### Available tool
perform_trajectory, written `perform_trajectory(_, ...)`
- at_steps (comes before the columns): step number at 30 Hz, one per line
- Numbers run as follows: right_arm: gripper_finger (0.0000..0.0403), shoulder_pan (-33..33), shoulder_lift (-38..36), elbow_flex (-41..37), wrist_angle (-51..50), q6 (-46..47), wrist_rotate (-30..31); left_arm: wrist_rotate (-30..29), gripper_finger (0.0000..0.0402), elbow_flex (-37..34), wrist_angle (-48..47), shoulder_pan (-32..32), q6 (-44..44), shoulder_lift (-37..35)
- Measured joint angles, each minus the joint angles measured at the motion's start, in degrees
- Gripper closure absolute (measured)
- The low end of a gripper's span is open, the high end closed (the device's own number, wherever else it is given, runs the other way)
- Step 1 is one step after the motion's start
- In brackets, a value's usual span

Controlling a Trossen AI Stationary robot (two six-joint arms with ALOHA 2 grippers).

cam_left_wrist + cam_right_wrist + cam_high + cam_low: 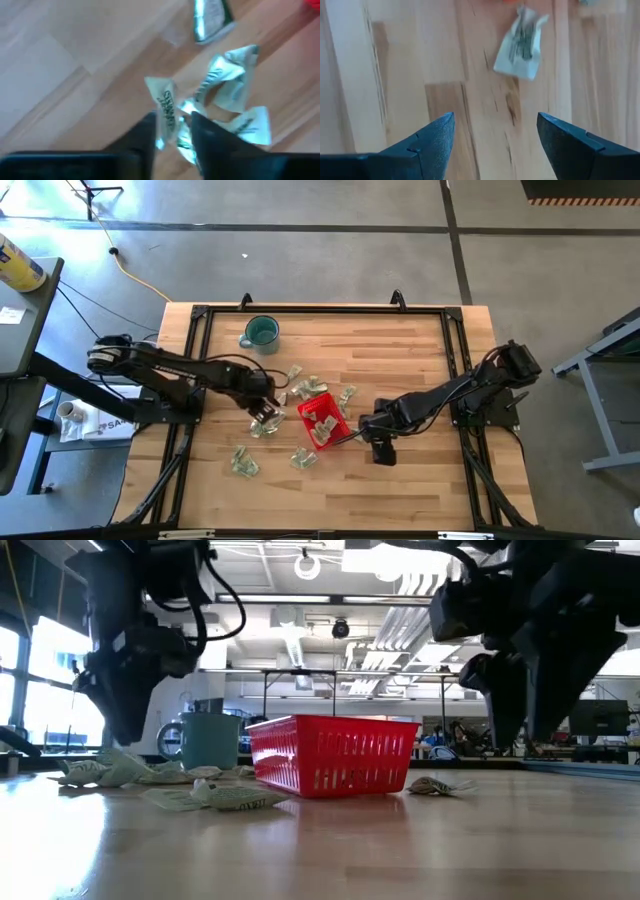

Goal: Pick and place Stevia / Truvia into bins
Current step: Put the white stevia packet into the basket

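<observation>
The red bin [322, 420] stands at mid-table with a few pale green and white sachets inside; in the low view the red bin [335, 755] sits flat on the wood. More sachets [243, 464] lie scattered around it. My left gripper [265, 417] hangs over the cluster left of the bin and is partly open. My right gripper [381, 446] hovers open to the right of the bin. In its wrist view, my right gripper [495, 117] has one sachet [520, 42] lying flat on the table ahead of it. My left gripper [172, 117] is above one crinkled sachet with its two fingers apart, coming from above and pointing down. The fingertips [200, 125] are above the sachet's lower part [164, 120]; its upper end [161, 85] stands free past them.
A teal mug [260, 332] stands near the far edge, left of centre. Loose sachets [230, 85] lie right beside the one beneath my left gripper, and others [215, 798] lie left of the bin. One sachet [440, 785] lies right of the bin. Bare wood stretches along the near edge.
</observation>
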Motion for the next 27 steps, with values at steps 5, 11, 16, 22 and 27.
perform_trajectory(5,0.013,-0.1,0.5,0.0,2.6,-0.7,0.8,-1.8,0.0109,3.1,-0.6,-1.5,-0.8,-1.0)
perform_trajectory(11,0.013,-0.5,0.5,0.0,2.0,-0.6,2.7,-11.1,0.0064,5.6,2.9,1.5,1.3,-1.5)
perform_trajectory(16,0.013,-1.9,0.5,0.0,1.7,1.1,2.7,-5.0,0.0107,4.6,10.4,9.5,6.6,3.8)
perform_trajectory(22,0.013,-2.7,0.5,0.0,1.4,3.4,2.8,-5.5,0.0161,4.7,21.6,15.1,11.9,9.9)
perform_trajectory(27,0.013,-2.6,0.5,0.0,1.0,4.2,2.7,-5.7,0.0181,4.7,24.4,17.0,14.6,14.7)
